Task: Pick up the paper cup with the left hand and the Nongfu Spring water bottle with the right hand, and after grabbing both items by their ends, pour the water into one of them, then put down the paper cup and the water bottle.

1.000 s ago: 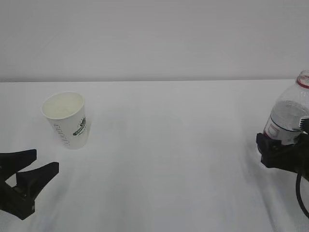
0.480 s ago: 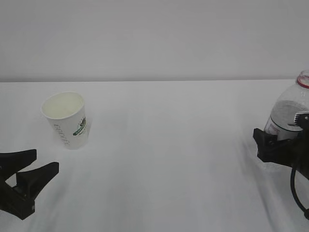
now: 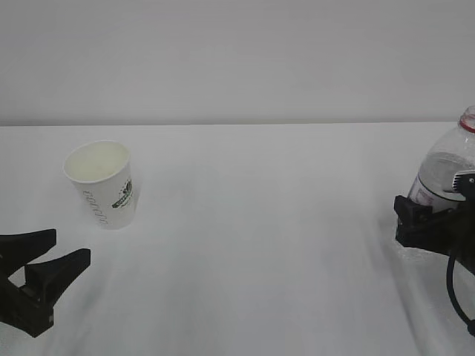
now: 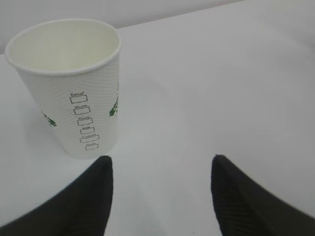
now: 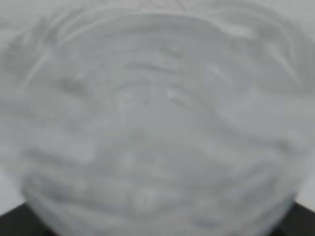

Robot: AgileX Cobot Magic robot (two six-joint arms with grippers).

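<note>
The white paper cup (image 3: 100,182) with green print stands upright at the left of the table; in the left wrist view the paper cup (image 4: 74,88) is ahead and to the left of the fingers. My left gripper (image 3: 70,246) (image 4: 161,160) is open, low over the table, short of the cup, with nothing between its jaws. At the right edge stands the clear water bottle (image 3: 445,167) with its red neck ring. My right gripper (image 3: 427,219) is around its lower part. The bottle (image 5: 157,118) fills the right wrist view as a blur; only dark finger corners (image 5: 12,221) show.
The white table (image 3: 260,222) stretches between cup and bottle, with a pale wall behind it. A black cable (image 3: 454,289) loops down from the right arm at the table's right edge.
The right gripper has shifted slightly around the bottle's lower part, and the bottle has edged a little to the right. The left gripper and the cup have not moved.
</note>
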